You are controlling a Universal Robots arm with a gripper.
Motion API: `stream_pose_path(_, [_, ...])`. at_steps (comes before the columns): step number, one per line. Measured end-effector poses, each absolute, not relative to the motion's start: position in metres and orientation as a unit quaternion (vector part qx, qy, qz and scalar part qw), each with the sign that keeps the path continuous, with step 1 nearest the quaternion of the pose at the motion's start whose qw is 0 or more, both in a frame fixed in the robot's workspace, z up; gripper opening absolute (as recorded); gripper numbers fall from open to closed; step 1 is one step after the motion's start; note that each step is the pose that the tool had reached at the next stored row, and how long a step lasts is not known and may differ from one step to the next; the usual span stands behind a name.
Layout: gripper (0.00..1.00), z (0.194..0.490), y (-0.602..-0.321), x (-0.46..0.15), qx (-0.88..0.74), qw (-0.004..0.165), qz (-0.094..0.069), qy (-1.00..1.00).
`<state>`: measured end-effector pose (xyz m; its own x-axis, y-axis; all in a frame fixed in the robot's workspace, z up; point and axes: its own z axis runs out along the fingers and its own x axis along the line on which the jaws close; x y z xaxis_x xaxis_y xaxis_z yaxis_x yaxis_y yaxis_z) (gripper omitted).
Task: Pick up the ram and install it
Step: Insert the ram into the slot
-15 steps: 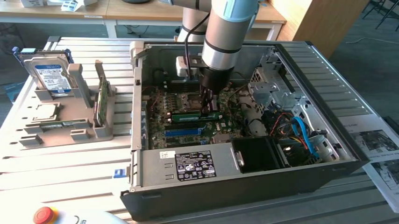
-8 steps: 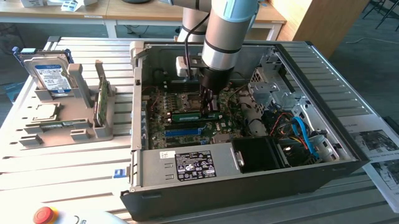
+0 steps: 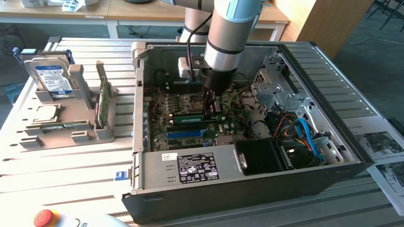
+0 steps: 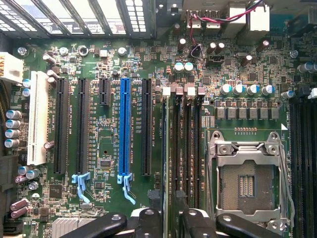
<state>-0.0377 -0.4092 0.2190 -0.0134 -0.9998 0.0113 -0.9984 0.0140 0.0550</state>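
Observation:
The ram (image 3: 189,113), a narrow green stick, stands on edge at the memory slots (image 4: 187,148) of the motherboard (image 4: 104,124), beside the bare processor socket (image 4: 245,178). My gripper (image 3: 213,111) reaches straight down into the open computer case (image 3: 252,189) and is part open at the ram's end nearest the exterior view's right. In the wrist view my gripper (image 4: 172,224) has its black fingers (image 4: 148,222) close together over the slot line, and the ram shows edge-on as a thin dark strip (image 4: 165,148). A second alike green stick (image 3: 103,103) stands upright in the grey holder (image 3: 69,135).
The holder at the exterior view's left also carries a hard drive (image 3: 52,78) with a blue-white label and a square silver processor chip (image 3: 43,113). Inside the case are a grey power supply (image 3: 196,168), a black fan (image 3: 265,156), blue cables (image 3: 306,135) and a drive cage (image 3: 277,90).

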Motion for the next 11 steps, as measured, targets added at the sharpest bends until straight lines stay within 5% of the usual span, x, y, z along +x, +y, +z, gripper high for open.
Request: stream_pose_path(11, [0.25,0.2196,-0.4093,-0.0377,0.702,0.023,-0.016,-0.712])
